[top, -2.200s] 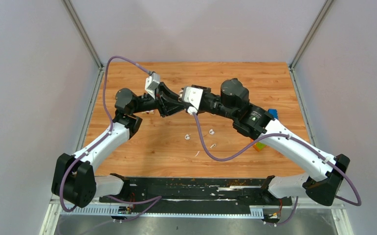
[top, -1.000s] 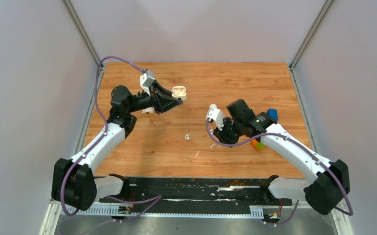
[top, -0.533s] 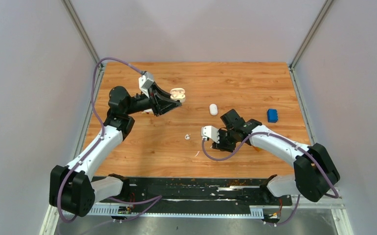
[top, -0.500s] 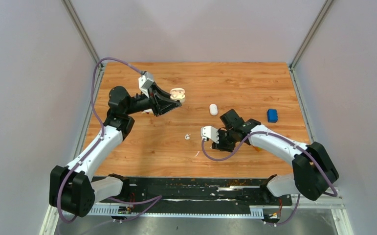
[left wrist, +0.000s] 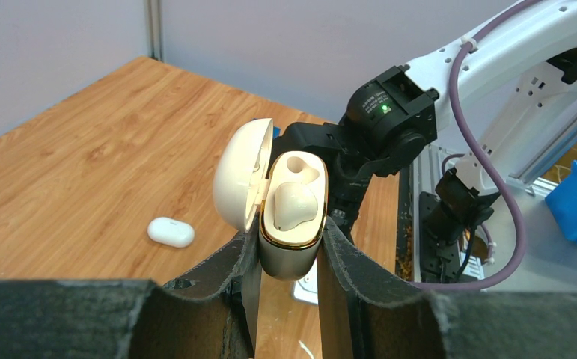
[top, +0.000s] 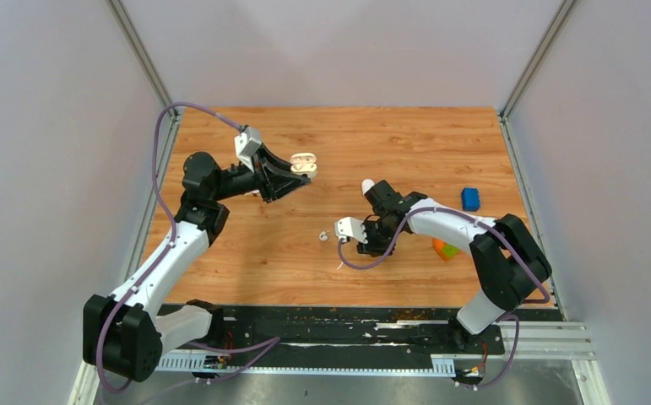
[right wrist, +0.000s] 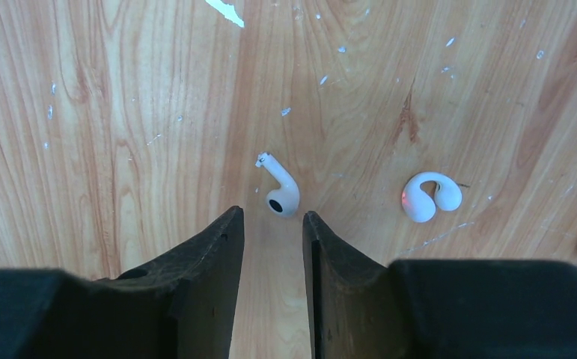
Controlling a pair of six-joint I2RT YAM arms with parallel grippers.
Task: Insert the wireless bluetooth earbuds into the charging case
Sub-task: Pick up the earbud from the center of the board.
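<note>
The charging case (left wrist: 292, 224) is cream with a gold rim, and its lid stands open. One earbud (left wrist: 294, 203) sits in a socket; the socket above it is bare. My left gripper (left wrist: 289, 243) is shut on the case body and holds it above the table, a little left of its middle. My right gripper (right wrist: 270, 217) hangs open over the wood, nothing between its fingers. A white stemmed earbud (right wrist: 280, 196) lies just beyond its fingertips. A curled white earbud (right wrist: 429, 196) lies to the right of that one. Another earbud (top: 323, 236) shows left of the right wrist.
A shut white pill-shaped case (left wrist: 171, 232) lies on the wood behind the right wrist (top: 367, 185). A blue block (top: 470, 198) and an orange and green object (top: 445, 249) sit at the right. A thin white sliver (top: 340, 265) lies near the front.
My right arm has drawn back from the case, moved right and come down over the loose earbuds. My left arm has shifted slightly left, still holding the open case.
</note>
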